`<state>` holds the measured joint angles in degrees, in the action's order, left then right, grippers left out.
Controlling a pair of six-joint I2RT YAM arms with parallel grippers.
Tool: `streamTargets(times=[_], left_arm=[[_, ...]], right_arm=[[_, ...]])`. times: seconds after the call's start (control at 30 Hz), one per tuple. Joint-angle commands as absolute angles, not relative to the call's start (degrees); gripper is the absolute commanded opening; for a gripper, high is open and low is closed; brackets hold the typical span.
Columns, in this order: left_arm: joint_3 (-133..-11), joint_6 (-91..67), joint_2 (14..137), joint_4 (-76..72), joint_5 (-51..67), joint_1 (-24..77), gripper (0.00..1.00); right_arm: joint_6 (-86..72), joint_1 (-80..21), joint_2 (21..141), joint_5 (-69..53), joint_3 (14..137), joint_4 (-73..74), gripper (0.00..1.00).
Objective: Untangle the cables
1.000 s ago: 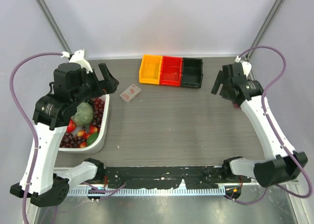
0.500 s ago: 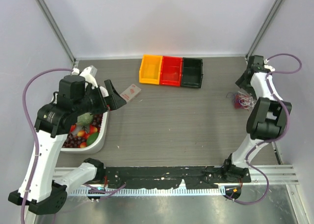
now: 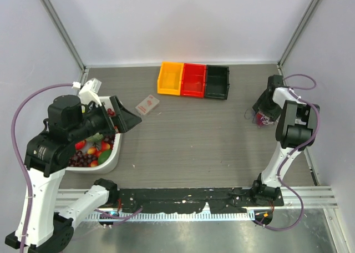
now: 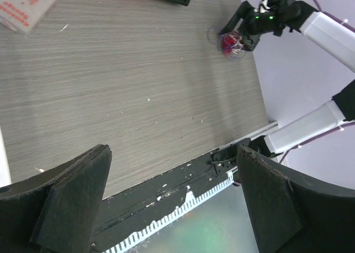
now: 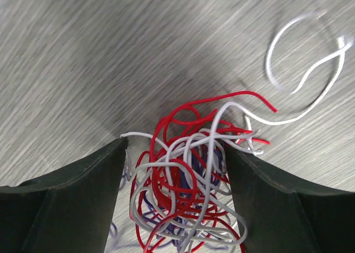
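Three tangled cables (image 5: 183, 181) straddled by the parted right end effector (image 5: 176, 153), likely readying a grip; left end effector (image 4: 172, 153) agape, empty.

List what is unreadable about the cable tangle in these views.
- Top view: cables too small, partly under the right arm; strands inseparable.
- Right wrist view: tangle's lower part cut off by the bottom edge; dark strand buried under red and white.
- Same view: whether the fingers touch the wires is unclear.

Cables (image 5: 186, 192) red, white and dark violet — table (image 3: 194, 142) grey wood-grain, bins (image 3: 193, 80) orange, red, black.
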<state>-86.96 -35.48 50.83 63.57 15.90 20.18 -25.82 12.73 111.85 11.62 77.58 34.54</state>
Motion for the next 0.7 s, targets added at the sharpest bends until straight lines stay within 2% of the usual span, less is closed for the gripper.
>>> streamTargets(times=[0.0, 0.23, 0.37, 0.5, 0.67], left_arm=[[-86.7, -36.1, 51.2, 59.6, 20.0, 20.3, 1.0], [-84.2, -36.8, 52.5, 57.5, 22.6, 20.4, 1.0], [-82.1, -37.2, 52.6, 56.3, 23.7, 20.4, 1.0], [-80.4, -37.6, 52.9, 56.3, 22.9, 20.5, 1.0], [-78.7, -37.8, 53.8, 56.7, 21.3, 20.6, 0.99]], right_arm=[[-26.5, 7.1, 107.8, 7.0, 74.4, 35.1, 0.76], [-32.6, -10.2, 97.6, 7.4, 64.5, 36.8, 0.75], [-38.5, -24.6, 94.1, 6.5, 60.8, 37.0, 0.75], [-42.8, -40.1, 93.4, 5.7, 61.9, 36.7, 0.75], [-42.2, -47.6, 92.5, 6.2, 66.9, 39.0, 0.76]])
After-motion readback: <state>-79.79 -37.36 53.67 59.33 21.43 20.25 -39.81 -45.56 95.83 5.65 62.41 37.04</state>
